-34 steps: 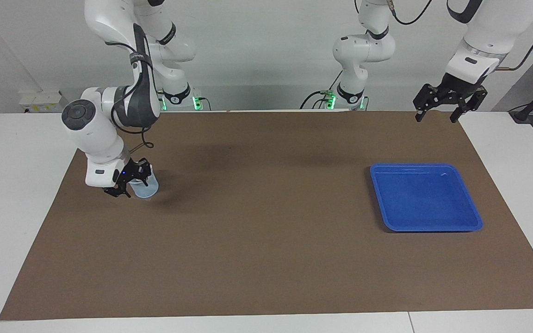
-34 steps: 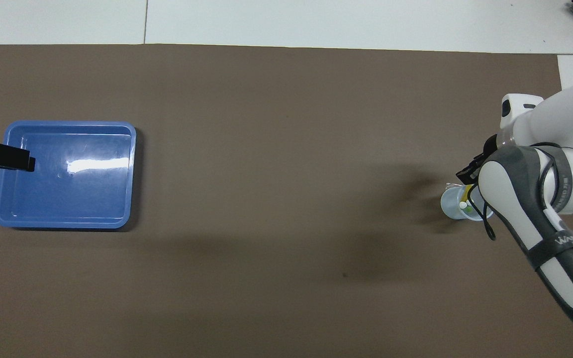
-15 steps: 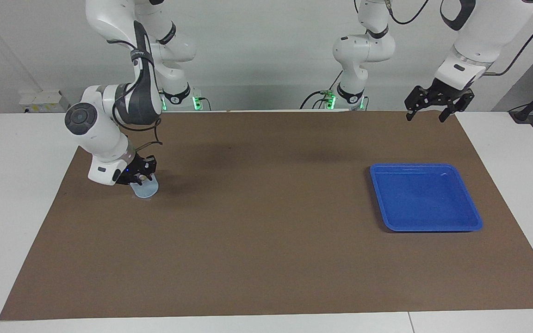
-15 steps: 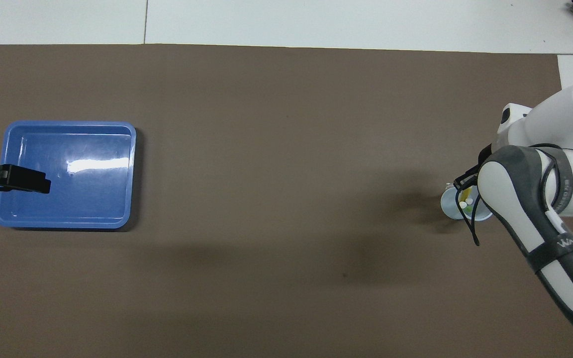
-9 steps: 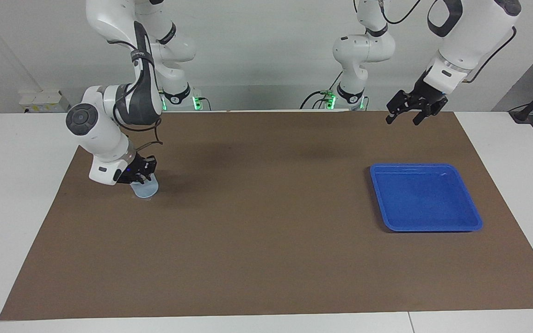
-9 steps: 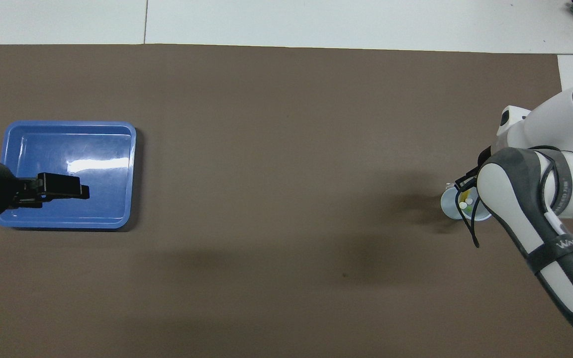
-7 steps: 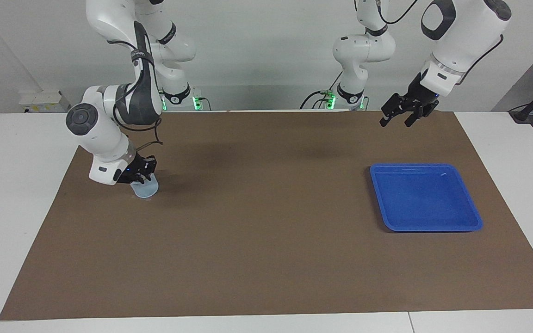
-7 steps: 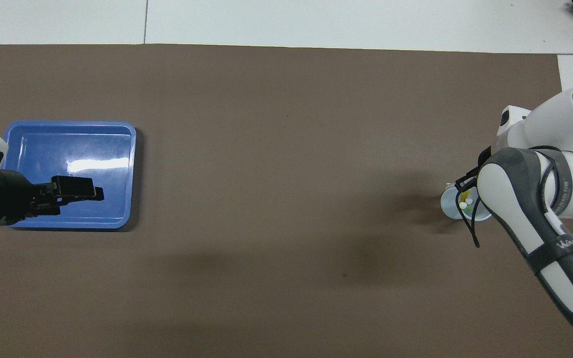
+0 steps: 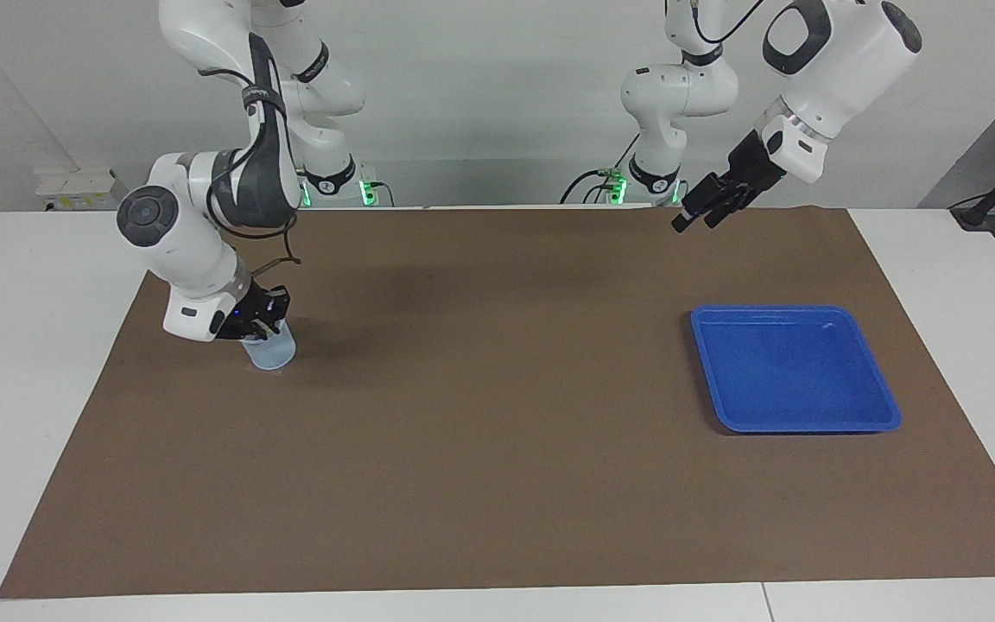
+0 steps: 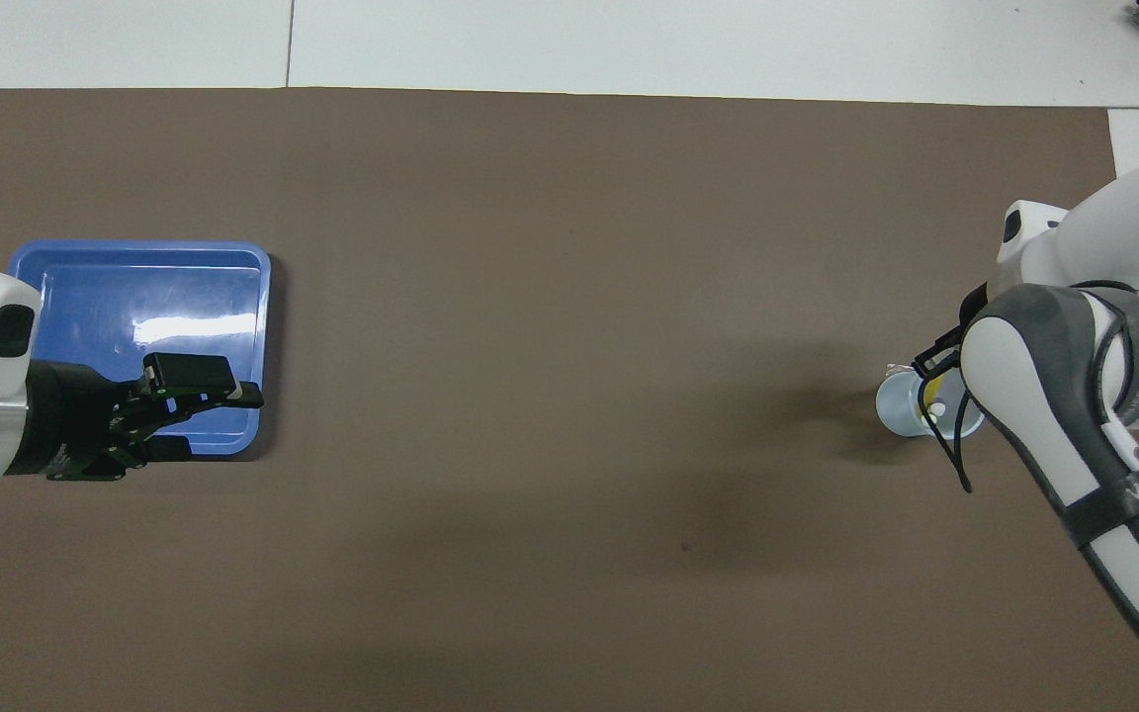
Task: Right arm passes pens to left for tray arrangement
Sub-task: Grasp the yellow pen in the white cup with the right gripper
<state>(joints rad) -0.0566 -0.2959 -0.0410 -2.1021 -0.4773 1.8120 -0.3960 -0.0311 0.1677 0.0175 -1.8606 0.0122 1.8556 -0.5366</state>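
The pens stand in a small pale translucent cup (image 9: 271,354) (image 10: 894,410) at the right arm's end of the mat. Only a yellow pen (image 10: 927,392) and a whitish pen end (image 10: 937,406) show, from overhead. My right gripper (image 9: 261,326) is shut with its tips down in the cup's mouth among the pens. What it pinches is hidden by its own wrist. The blue tray (image 9: 808,309) (image 10: 134,287) lies empty at the left arm's end. My left gripper (image 9: 694,217) (image 10: 219,420) hangs open high over the tray, holding nothing.
A brown mat (image 9: 497,449) covers most of the white table. The right arm's elbow and forearm (image 10: 1064,435) overhang the cup. A black cable (image 10: 950,455) loops down beside the cup.
The right gripper closed in the cup's mouth. The left arm swung its open gripper from the table's end toward the middle, turning it sideways.
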